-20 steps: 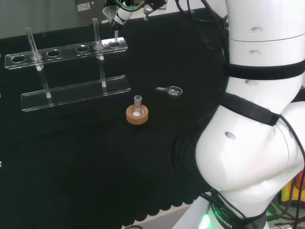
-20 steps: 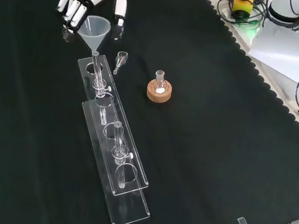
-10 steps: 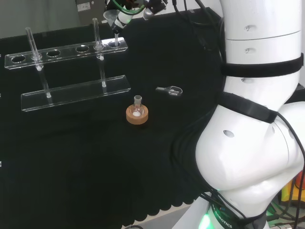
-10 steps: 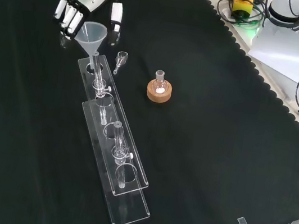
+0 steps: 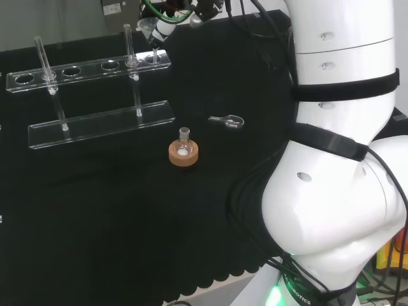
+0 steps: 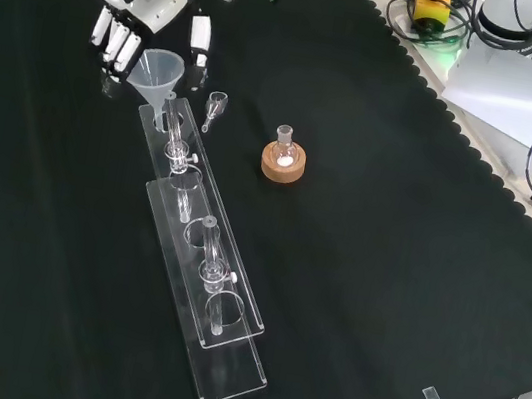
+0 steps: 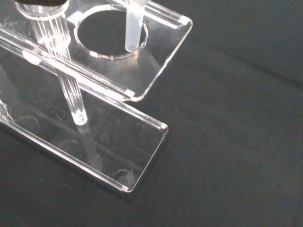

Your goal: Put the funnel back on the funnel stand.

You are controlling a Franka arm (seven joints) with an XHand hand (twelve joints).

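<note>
Funnel (image 6: 160, 71): fingers (image 6: 120, 35) curled round its cone, spout (image 7: 133, 26) entering the funnel stand (image 6: 199, 250) end hole (you still must seat, release).

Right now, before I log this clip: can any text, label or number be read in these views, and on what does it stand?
Small print on the arm's base, head view: too small and slanted to read.
Pale label behind the bench, head view: too blurred to read.
No print visible on the funnel, the funnel stand or the cork ring.
</note>
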